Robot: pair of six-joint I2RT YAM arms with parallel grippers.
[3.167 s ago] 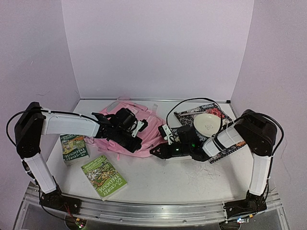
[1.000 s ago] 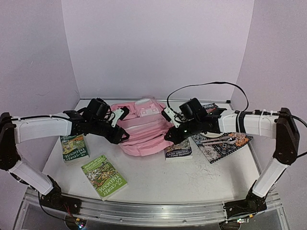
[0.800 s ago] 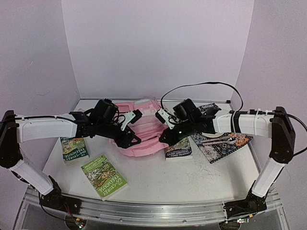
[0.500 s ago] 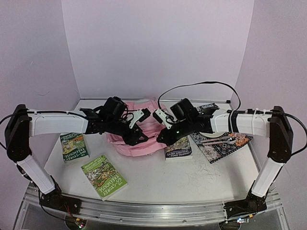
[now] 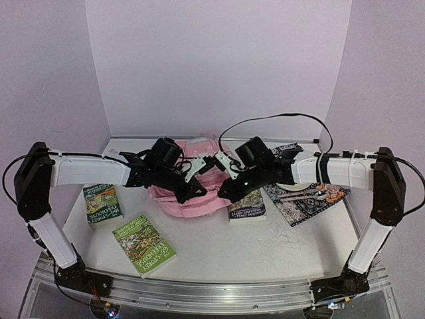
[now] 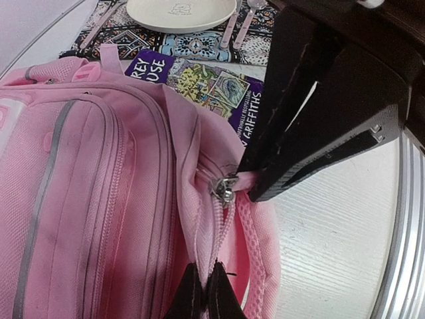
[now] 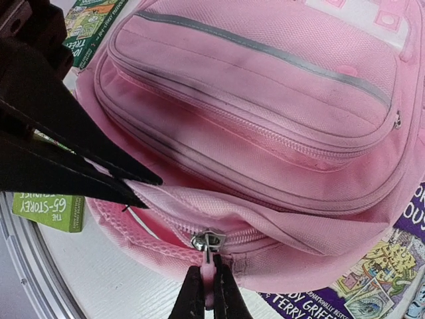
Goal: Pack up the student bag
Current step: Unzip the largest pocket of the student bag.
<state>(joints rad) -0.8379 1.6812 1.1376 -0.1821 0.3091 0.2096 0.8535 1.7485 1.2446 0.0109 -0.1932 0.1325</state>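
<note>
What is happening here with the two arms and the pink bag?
Both arms are at the bag, getting ready to unzip it. The right gripper is shut on the zip pull. The left gripper is shut on the bag's fabric close beside the zip, probably to hold it steady. Two green books and a purple one lie on the table next to the bag, not yet packed.

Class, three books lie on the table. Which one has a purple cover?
The purple book lies between the student bag and the patterned mat. The front book and the left-edge book are both green, left of the bag.
</note>
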